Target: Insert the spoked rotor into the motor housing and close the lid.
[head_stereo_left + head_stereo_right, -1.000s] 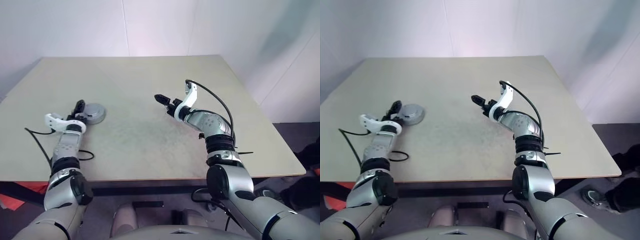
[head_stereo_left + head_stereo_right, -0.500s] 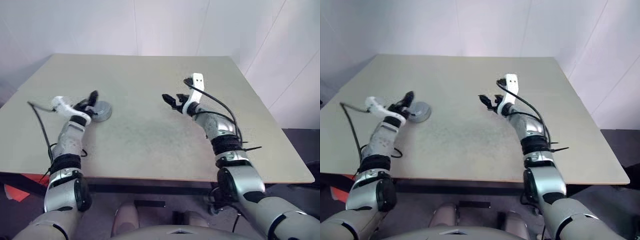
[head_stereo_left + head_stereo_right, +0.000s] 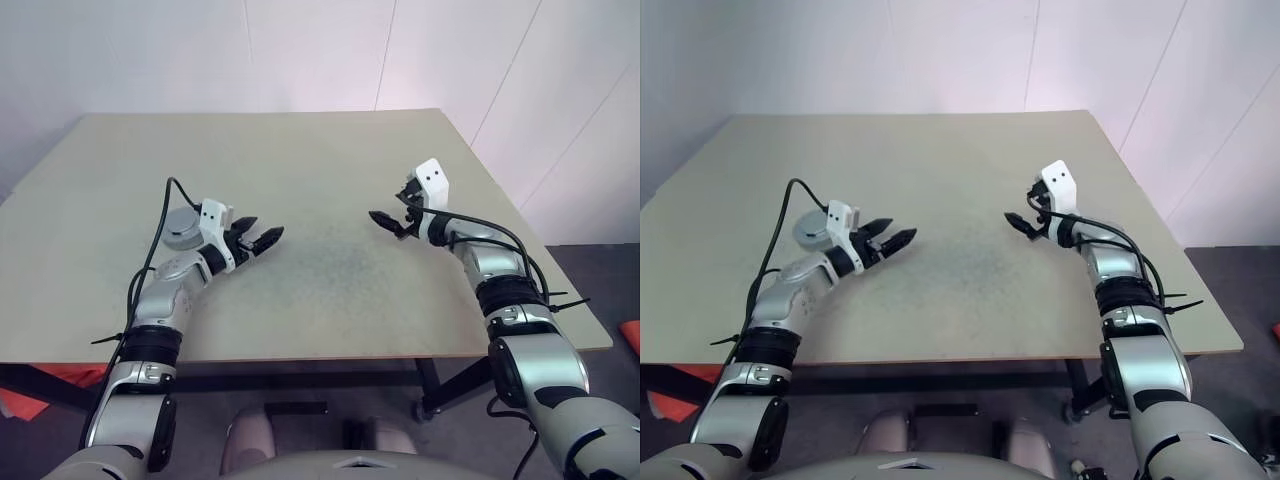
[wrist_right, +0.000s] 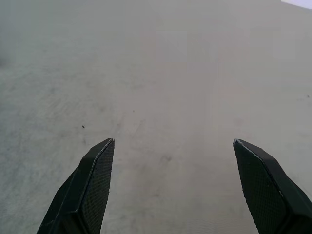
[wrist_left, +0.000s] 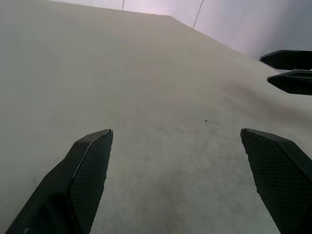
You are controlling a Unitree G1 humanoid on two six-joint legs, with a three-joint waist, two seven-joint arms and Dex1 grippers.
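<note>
Grippers hang empty over the table: left gripper and right gripper both spread wide (tips facing each other). A round grey motor housing, with its lid on, lies behind the left wrist.

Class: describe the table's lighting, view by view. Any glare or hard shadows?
Left eye view: soft, even light on the table, no glare, no hard shadow under the left claw or right claw. Right wrist view: likewise evenly lit.
</note>
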